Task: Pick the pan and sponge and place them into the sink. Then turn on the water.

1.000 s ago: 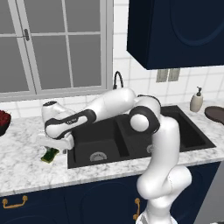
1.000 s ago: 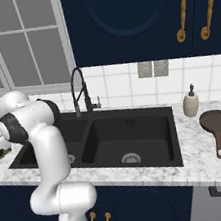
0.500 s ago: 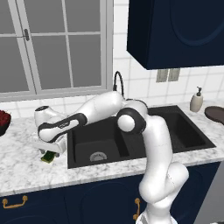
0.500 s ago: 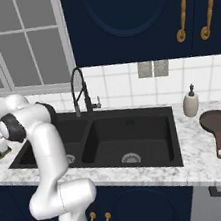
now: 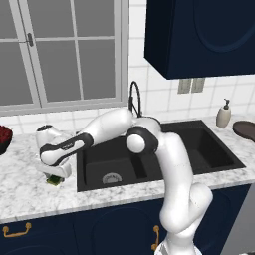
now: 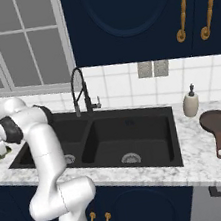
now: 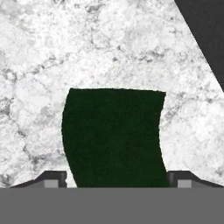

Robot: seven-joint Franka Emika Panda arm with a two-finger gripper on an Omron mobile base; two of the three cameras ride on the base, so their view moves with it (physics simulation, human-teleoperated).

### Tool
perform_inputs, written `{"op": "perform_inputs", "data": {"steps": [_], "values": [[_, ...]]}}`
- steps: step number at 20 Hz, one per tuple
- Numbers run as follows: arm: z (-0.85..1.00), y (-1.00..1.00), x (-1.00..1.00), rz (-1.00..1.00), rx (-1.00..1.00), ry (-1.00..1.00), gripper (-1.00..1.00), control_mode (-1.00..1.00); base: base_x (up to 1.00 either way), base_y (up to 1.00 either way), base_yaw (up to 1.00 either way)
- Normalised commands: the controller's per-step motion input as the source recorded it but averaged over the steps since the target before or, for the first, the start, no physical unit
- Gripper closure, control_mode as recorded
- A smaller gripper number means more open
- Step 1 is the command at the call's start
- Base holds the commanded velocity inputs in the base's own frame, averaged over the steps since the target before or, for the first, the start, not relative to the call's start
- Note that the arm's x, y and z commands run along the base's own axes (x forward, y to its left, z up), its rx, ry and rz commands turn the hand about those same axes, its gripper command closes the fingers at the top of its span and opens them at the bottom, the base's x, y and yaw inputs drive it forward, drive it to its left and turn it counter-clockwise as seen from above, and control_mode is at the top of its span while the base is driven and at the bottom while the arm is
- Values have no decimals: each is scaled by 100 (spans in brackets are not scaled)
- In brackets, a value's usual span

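The sponge (image 7: 114,135) lies flat on the marble counter left of the sink, its dark green top facing the hand camera. My gripper (image 7: 117,178) is down over it, open, one fingertip (image 7: 54,178) at each side and close to the sponge's edges. From the base the sponge (image 5: 54,181) peeks out under the gripper (image 5: 55,175). The pan (image 6: 220,123) rests on the counter right of the black double sink (image 6: 173,138), handle toward the front. No water runs from the faucet (image 6: 79,89).
A soap bottle (image 6: 190,104) stands behind the pan. A dark bowl of red fruit (image 5: 4,137) sits at the far left of the counter. The sink's left rim (image 5: 79,172) runs close beside the gripper. Dark wall cabinets hang above the right side.
The hand has swung left and come down onto the sponge. Its jaws have narrowed a little around the sponge.
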Motion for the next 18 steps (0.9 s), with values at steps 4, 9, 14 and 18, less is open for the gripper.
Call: {"op": "perform_inputs", "data": {"steps": [4,9,14,18], "values": [[-58,0,-1,-2,3,-7,100,-100,0,0,0],[-7,-2,0,-2,1,0,100,-100,0,0,0],[0,-30,-19,5,4,-17,100,-100,0,0,0],[68,-59,-9,1,-6,-4,100,-100,0,0,0]]}}
